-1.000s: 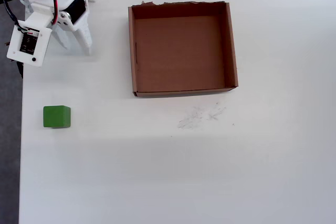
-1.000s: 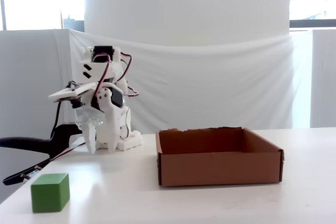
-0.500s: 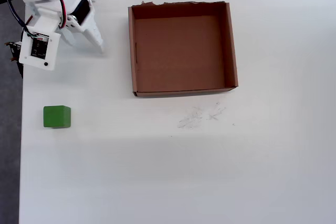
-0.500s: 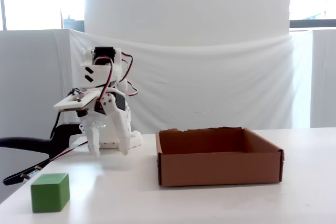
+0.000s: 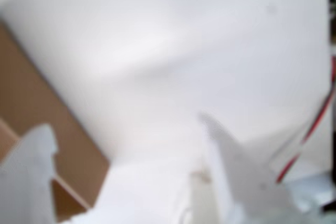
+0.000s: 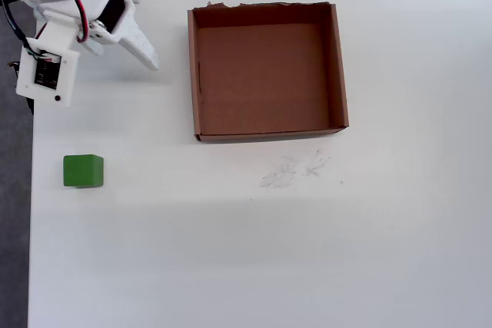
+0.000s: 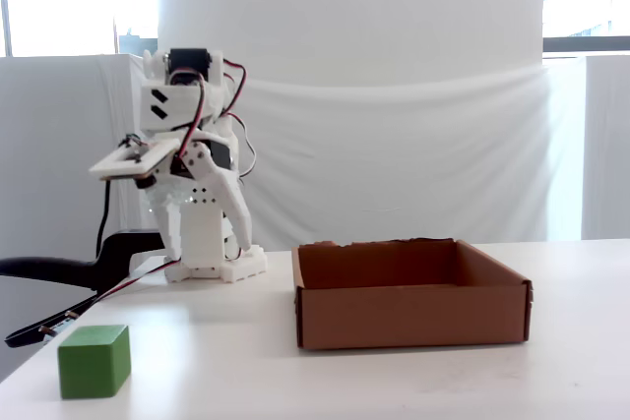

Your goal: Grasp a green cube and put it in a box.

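Note:
The green cube (image 6: 83, 170) sits on the white table near its left edge in the overhead view, and at the front left in the fixed view (image 7: 94, 361). The brown cardboard box (image 6: 265, 137) stands empty in the middle, its ragged edge on the far side; it also shows in the fixed view (image 7: 409, 314). A blurred corner of the box (image 5: 31, 103) shows at the left of the wrist view. My gripper (image 5: 126, 125) hangs above the table, left of the box and well behind the cube. Its jaws stand apart with nothing between them. One white finger (image 6: 144, 50) points towards the box.
The arm's white base (image 7: 212, 263) stands at the table's back left, with red and black wires (image 7: 148, 277) trailing off the left edge. Faint pencil scribbles (image 6: 292, 170) mark the table in front of the box. A white cloth backdrop hangs behind.

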`<state>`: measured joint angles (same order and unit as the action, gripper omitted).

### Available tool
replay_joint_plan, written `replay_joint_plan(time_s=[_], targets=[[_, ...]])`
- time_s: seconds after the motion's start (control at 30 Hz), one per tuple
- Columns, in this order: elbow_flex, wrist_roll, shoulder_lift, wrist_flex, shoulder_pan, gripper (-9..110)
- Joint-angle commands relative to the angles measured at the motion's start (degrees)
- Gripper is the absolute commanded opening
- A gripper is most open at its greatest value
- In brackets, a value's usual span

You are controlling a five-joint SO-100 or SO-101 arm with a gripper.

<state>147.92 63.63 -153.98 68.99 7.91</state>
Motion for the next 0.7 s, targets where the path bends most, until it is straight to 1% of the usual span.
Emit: replay_joint_plan(time_s=[0.0, 0.17, 0.57, 0.67], targets=[[-14.6, 4.8, 13.2, 2.4, -2.5, 40], [-29.0, 10.4, 26.7, 3.3, -5.3, 41], [-47.9, 21.4, 52.7, -6.2, -9.1, 38], [-53.6, 24.3, 59.2, -6.6, -9.9, 37]])
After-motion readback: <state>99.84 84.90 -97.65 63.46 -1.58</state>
